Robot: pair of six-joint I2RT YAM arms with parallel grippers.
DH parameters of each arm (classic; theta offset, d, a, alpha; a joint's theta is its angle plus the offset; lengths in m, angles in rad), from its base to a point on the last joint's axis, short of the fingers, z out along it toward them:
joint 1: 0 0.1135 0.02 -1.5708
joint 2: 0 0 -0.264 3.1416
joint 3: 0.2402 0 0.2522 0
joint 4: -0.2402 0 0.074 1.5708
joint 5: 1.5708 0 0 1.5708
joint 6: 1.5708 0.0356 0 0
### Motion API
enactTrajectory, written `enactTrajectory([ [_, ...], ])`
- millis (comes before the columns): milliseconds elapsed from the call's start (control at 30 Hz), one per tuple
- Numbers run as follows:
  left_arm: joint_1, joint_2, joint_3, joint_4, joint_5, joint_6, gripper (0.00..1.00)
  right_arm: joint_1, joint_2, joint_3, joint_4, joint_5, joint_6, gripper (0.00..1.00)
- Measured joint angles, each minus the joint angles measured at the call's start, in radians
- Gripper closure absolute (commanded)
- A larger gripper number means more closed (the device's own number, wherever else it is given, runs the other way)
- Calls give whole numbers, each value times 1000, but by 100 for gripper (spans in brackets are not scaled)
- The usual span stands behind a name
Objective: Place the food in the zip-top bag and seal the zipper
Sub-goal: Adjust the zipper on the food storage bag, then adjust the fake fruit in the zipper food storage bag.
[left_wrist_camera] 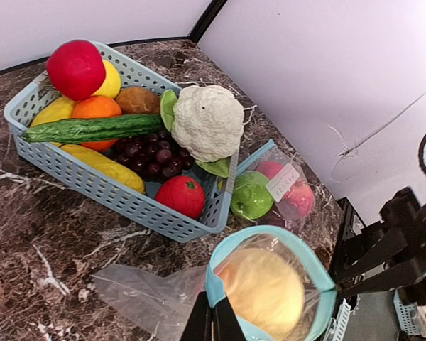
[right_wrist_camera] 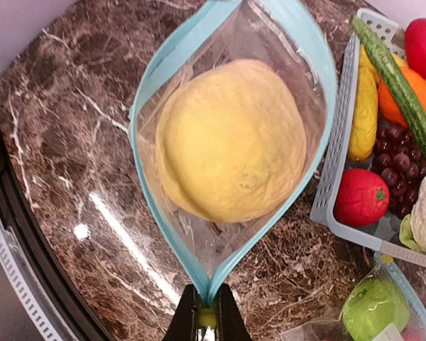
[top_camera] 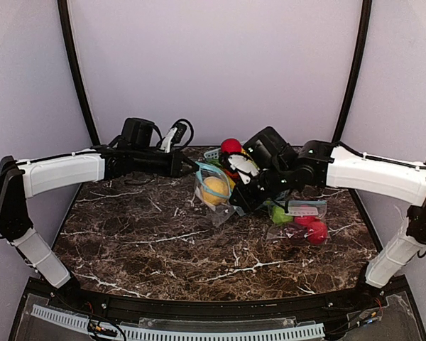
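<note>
The left arm rises from its base at the near left corner, bends sharply at the elbow and stretches almost level toward the centre. The left gripper has its two fingers pressed together, pinching one end of the zip-top bag rim. The right arm mirrors this from the right, its wrist angled down and leftward. The right gripper is likewise clamped, jaws nipping the rim's other end. From above its dark fingertips are hard to make out, probably pointing toward the left gripper.
</note>
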Motion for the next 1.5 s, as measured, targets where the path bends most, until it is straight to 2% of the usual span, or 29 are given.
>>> enactTrajectory([
  [233, -98, 26, 0, 69, 37, -32, 99, 50, 126, 14, -100, 111, -3, 100],
  [367, -143, 58, 0, 58, 52, -28, 99, 50, 128, 16, -116, 153, 6, 100],
  [467, -130, 60, -1, 19, 29, -3, 99, 50, 116, 16, -122, 169, 11, 97],
  [567, -104, 60, -9, 10, 12, 12, 99, 50, 88, 12, -122, 176, 27, 83],
  [700, -82, 62, -56, 23, 33, 24, 99, 45, 42, -45, -82, 176, 70, 47],
  [767, -82, 66, -82, 40, 64, 27, 99, 39, 23, -93, -61, 171, 107, 40],
  [867, -85, 79, -110, 68, 113, 28, 99, 21, -12, -183, -16, 144, 155, 42],
  [1033, -86, 83, -124, 103, 172, 32, 99, 5, -55, -227, 84, 76, 183, 56],
  [1167, -86, 83, -131, 136, 206, 34, 99, -36, -58, -236, 240, -14, 206, 65],
  [1300, -86, 83, -145, 159, 237, 34, 99, -77, -15, -256, 389, -87, 222, 72],
  [1500, -86, 83, -160, 195, 268, 25, 99, -83, 108, -284, 570, -140, 248, 74],
])
